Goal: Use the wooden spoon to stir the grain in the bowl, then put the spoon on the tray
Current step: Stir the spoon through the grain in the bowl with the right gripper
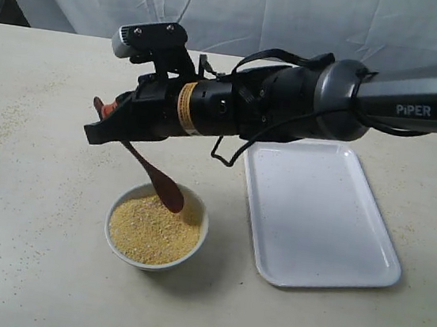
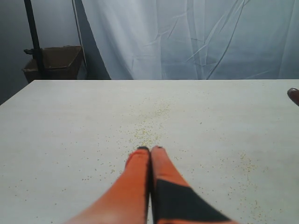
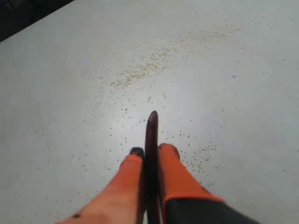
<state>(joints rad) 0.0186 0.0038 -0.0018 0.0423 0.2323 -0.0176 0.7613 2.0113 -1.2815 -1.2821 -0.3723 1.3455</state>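
Right fingers (image 3: 174, 170) pinch the wooden spoon (image 1: 152, 173) — slanting, head down (at the bowl (image 1: 111, 234) grain (image 1: 150, 231)).

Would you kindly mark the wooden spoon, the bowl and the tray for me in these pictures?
wooden spoon (image 1: 170, 194), exterior view, on its round head.
bowl (image 1: 123, 199), exterior view, on its white rim at the far left.
tray (image 1: 316, 215), exterior view, on its bare flat middle.

Right arm (image 1: 418, 96): grey tube, white "PiPER" lettering (image 1: 414, 110). Wrist (image 1: 274, 99) black, round, yellow label (image 1: 186, 106) around it. Black cable (image 1: 235, 158) looping below. Silver-fronted black camera (image 1: 150, 41) on top, screws showing. Left gripper (image 2: 150, 150), right gripper (image 3: 152, 150): orange fingers (image 2: 135, 186), black tips, black patch on one finger each.
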